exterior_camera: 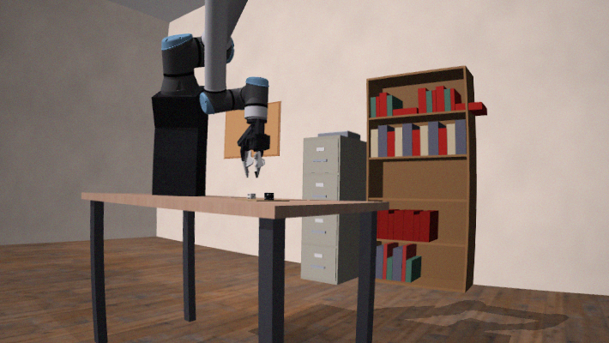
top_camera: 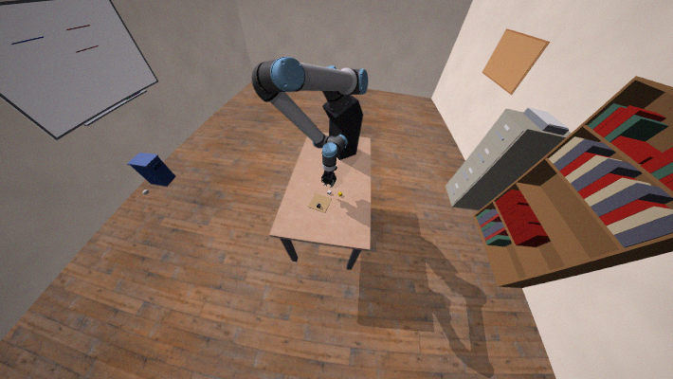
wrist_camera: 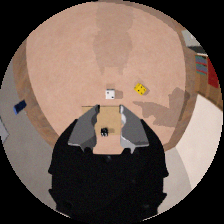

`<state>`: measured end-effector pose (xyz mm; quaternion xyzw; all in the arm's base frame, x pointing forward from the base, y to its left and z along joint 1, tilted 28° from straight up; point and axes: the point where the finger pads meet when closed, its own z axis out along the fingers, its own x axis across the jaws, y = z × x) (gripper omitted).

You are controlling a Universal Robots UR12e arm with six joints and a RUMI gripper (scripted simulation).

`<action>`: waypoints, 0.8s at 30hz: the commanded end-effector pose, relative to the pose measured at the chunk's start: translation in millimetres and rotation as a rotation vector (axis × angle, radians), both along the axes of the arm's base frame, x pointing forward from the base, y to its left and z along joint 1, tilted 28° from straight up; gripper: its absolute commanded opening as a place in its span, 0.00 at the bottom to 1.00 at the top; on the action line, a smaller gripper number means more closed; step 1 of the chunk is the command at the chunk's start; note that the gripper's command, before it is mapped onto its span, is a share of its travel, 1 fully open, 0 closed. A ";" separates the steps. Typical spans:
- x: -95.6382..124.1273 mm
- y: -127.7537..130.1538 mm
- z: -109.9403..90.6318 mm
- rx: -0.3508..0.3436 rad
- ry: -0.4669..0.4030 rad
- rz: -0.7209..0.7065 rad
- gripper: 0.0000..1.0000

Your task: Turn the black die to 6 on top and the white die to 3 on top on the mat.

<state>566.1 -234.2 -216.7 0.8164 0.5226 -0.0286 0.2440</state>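
The black die (top_camera: 319, 205) (exterior_camera: 268, 195) (wrist_camera: 104, 131) lies on the small tan mat (top_camera: 325, 202) (wrist_camera: 110, 122) on the table (top_camera: 322, 232) (exterior_camera: 214, 205). The white die (top_camera: 329, 191) (exterior_camera: 251, 196) (wrist_camera: 110, 93) lies just off the mat's far edge. The yellow die (top_camera: 340, 193) (wrist_camera: 140, 89) lies a little to its right. My gripper (top_camera: 328, 182) (exterior_camera: 254, 173) (wrist_camera: 109, 105) hangs well above the table, over the mat's far edge near the white die. Its fingers are drawn in to a narrow gap, with nothing between them. The dice are too small to read the top numbers.
The robot's black pedestal (exterior_camera: 177, 150) stands at the table's far end. A grey filing cabinet (exterior_camera: 332, 206) and a bookshelf (exterior_camera: 422, 180) stand by the wall. A blue bin (top_camera: 152, 169) and a small ball (top_camera: 145, 191) lie on the floor.
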 end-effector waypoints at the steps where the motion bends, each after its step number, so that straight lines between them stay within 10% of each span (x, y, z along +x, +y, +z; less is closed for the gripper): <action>1: 0.2 0.0 -0.1 0.000 -0.001 0.000 0.24; 24: 4.3 -8.4 -17.7 0.000 -0.001 0.000 0.24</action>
